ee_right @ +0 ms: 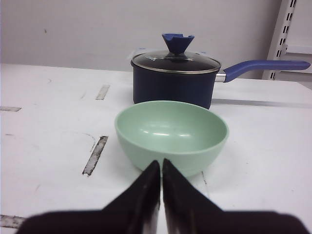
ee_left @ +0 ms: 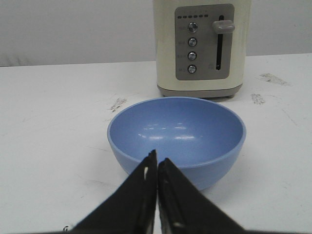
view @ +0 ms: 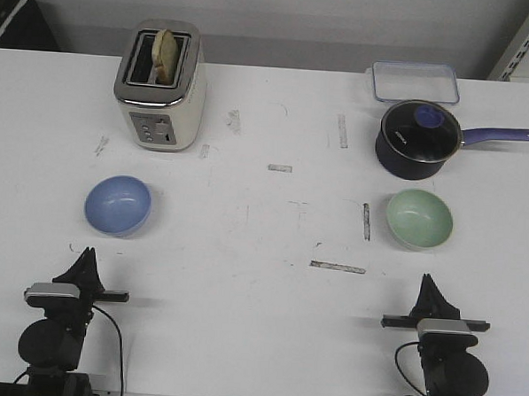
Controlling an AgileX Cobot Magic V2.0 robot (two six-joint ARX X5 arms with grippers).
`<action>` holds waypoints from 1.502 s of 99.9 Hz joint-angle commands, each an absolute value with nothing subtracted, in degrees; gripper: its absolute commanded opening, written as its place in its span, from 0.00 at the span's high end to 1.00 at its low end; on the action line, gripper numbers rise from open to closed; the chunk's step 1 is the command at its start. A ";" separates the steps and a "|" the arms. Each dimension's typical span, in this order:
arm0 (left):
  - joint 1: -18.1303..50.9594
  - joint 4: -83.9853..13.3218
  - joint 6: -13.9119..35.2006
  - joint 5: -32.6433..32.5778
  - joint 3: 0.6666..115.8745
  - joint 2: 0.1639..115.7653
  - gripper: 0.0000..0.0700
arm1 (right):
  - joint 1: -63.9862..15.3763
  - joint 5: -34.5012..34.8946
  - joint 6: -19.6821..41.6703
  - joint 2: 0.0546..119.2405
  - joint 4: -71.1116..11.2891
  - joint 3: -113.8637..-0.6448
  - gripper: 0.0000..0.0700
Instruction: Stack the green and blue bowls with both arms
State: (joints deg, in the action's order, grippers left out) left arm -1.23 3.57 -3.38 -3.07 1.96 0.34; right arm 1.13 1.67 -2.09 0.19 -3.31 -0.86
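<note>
The front view looks down and forward over the whole desk [view: 259, 295]. Each wrist view sits low and close behind its hand, sharing one bowl with it: blue bowl [ee_left: 176, 136] on the left, green bowl [ee_right: 171, 134] on the right.

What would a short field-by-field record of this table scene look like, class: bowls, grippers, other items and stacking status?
Blue bowl: light blue glossy round bowl, upright and empty, on the robot's left, in front of the toaster
Green bowl: pale green glossy round bowl, upright and empty, on the right, in front of the saucepan
Left gripper: shut, short of the blue bowl
Right gripper: shut, short of the green bowl
Other items: cream toaster; dark navy lidded saucepan; clear plastic container
Stacking: not begun, bowls far apart
</note>
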 commanded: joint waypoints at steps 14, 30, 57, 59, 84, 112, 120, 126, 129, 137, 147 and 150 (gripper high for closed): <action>-1.23 4.43 -3.42 -3.01 0.73 0.23 1.00 | 1.08 1.52 -1.37 0.05 -2.61 -0.73 1.00; -1.23 4.43 -3.42 -3.01 0.73 0.23 1.00 | 1.08 1.52 -1.37 0.05 -2.61 -0.73 1.00; -1.23 4.78 -3.42 -3.01 0.73 0.23 1.00 | 1.08 1.52 -1.37 0.05 -2.61 -0.73 1.00; -1.21 4.78 -3.42 -3.01 0.73 0.23 1.00 | 1.08 1.52 -1.37 0.05 -2.59 -0.73 1.00; -1.23 4.40 -3.42 -3.01 0.73 0.23 1.00 | 1.13 1.48 -1.37 0.05 -2.55 -0.73 1.00; -1.23 4.38 -3.42 -3.01 0.73 0.23 1.00 | 1.17 1.37 -1.28 0.05 -1.89 -0.73 1.00; -1.23 4.38 -3.42 -3.01 0.73 0.23 1.00 | 1.15 1.28 -1.28 0.05 0.62 -0.75 1.00; -1.23 4.38 -3.42 -3.01 0.73 0.23 1.00 | 1.15 1.26 -1.28 0.05 3.20 -1.32 1.00; -1.23 4.38 -3.42 -3.01 0.73 0.23 1.00 | 1.15 1.08 -1.30 0.05 4.54 -1.96 1.00; -1.23 4.38 -3.44 -3.01 0.73 0.23 1.00 | 1.15 -0.75 -1.32 0.08 7.01 -5.04 1.00; -1.23 4.38 -3.44 -3.01 0.73 0.23 1.00 | 1.15 -3.90 -1.32 1.32 6.66 -11.44 1.00; -1.23 4.38 -3.42 -3.01 0.73 0.23 1.00 | 1.15 -4.60 -1.32 2.42 6.35 -13.74 1.00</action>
